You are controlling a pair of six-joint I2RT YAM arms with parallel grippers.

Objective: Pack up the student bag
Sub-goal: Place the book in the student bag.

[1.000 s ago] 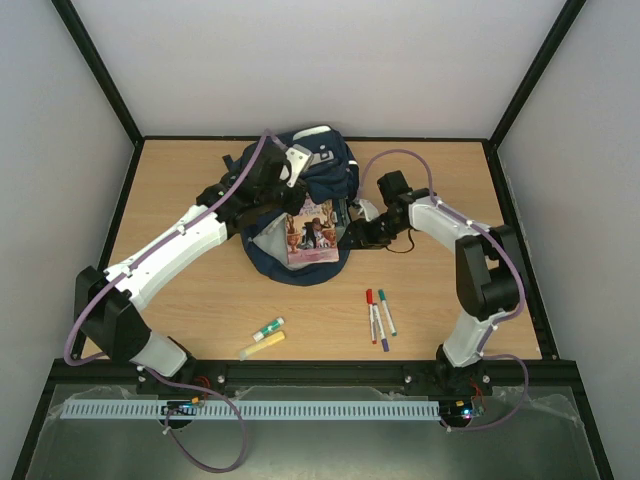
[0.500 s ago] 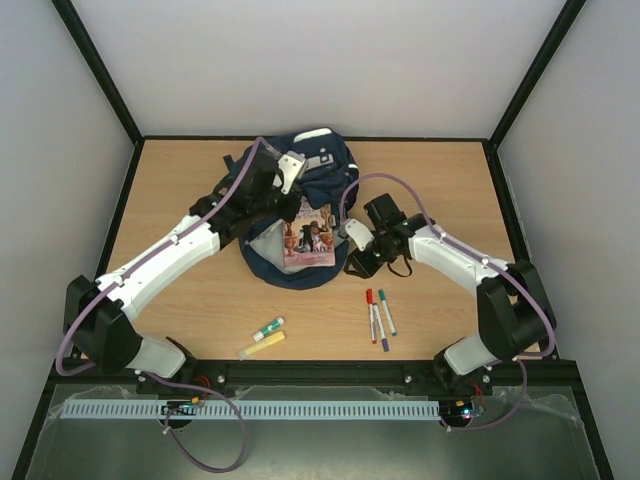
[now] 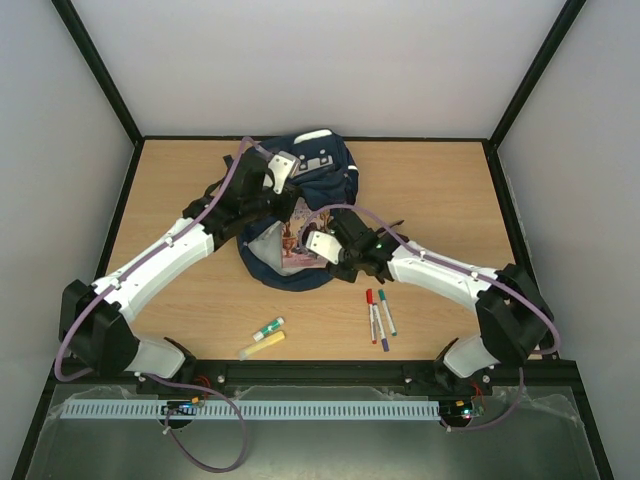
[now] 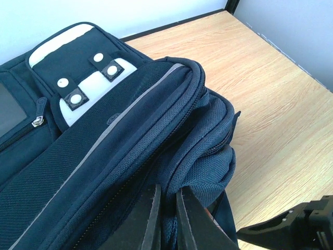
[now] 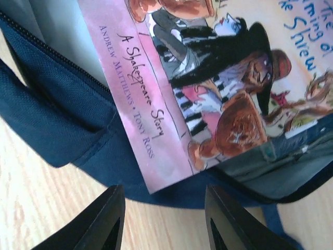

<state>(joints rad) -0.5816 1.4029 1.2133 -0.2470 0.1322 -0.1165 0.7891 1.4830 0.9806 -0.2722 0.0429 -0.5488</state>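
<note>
So the right end effector [image 5: 164, 224] is hovering spread just short of the book [image 5: 208, 94], whose long axis is pointing away into the student bag [image 5: 47, 114] lying straight ahead; left end effector [image 4: 169, 211] is pinching its rim.

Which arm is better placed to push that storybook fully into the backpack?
Probably the right: the right gripper, open, sits at the protruding edge of the book; the left gripper is pinching the rim of the student bag.

left hand [image 4: 167, 195] clamped, right hand [image 5: 164, 200] parted
</note>
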